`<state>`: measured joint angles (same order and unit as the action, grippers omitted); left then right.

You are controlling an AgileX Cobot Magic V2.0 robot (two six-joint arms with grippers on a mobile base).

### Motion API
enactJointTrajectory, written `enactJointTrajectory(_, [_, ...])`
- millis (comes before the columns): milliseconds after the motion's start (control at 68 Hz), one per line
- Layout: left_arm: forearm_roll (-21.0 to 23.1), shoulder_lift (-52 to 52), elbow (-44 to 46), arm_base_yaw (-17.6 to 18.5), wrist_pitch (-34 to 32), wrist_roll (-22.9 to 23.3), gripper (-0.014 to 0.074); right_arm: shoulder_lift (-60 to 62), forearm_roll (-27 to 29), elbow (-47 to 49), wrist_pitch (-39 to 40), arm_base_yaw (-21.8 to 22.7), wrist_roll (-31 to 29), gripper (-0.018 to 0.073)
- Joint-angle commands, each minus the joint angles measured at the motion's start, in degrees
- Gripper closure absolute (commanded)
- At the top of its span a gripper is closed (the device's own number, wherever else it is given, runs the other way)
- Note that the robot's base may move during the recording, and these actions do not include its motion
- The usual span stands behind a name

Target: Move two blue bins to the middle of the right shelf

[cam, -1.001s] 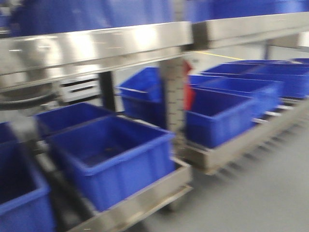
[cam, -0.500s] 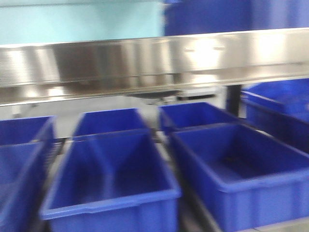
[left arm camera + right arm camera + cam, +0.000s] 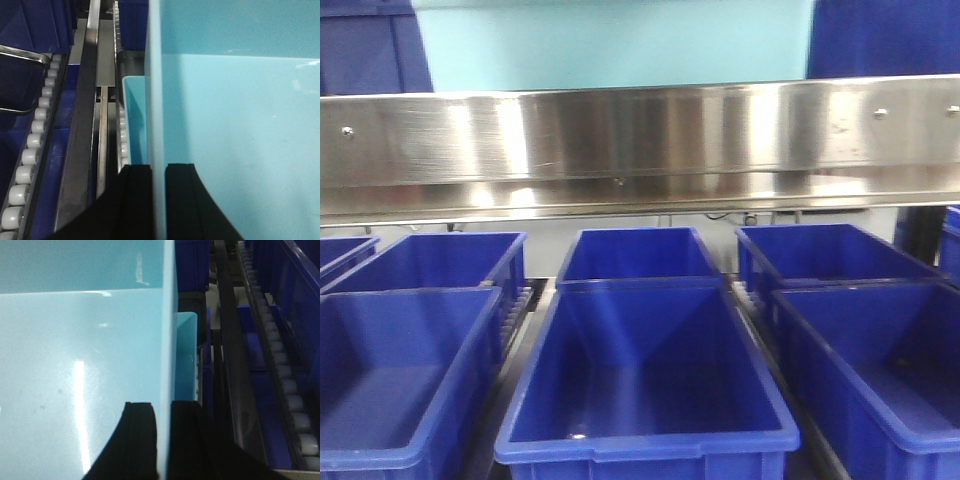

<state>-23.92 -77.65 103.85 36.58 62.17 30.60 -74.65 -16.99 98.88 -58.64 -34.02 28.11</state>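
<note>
Front view faces shelf [image 3: 640, 140] head-on, near; wrist views past fingers [image 3: 132, 200], sharing pale bin [image 3: 240, 140].

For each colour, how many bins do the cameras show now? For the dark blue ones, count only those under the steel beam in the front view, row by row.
Front row, dark blue bins: 3
Back row, dark blue bins: 5, two of them cut off at the picture edges
Wrist views, pale cyan bins: 2
Total: 10

This is a warehouse or stockroom: a stainless steel shelf rack [image 3: 640, 140] holds rows of identical dark blue plastic bins [image 3: 645, 370], and white roller tracks [image 3: 35, 145] run along the shelves beside them.
</note>
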Motion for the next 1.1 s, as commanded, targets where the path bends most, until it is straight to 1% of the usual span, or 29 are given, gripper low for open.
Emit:
enactJointTrajectory(0, [-3.83, 1.23, 0.54, -0.23, -0.7, 0.07, 0.0707, 1.0, -3.91, 0.22, 0.42, 0.59, -0.3, 0.0725])
enactJointTrajectory(1089, [-3.83, 1.23, 0.54, -0.23, -0.7, 0.07, 0.0707, 1.0, -3.91, 0.22, 0.42, 0.59, -0.3, 0.0725])
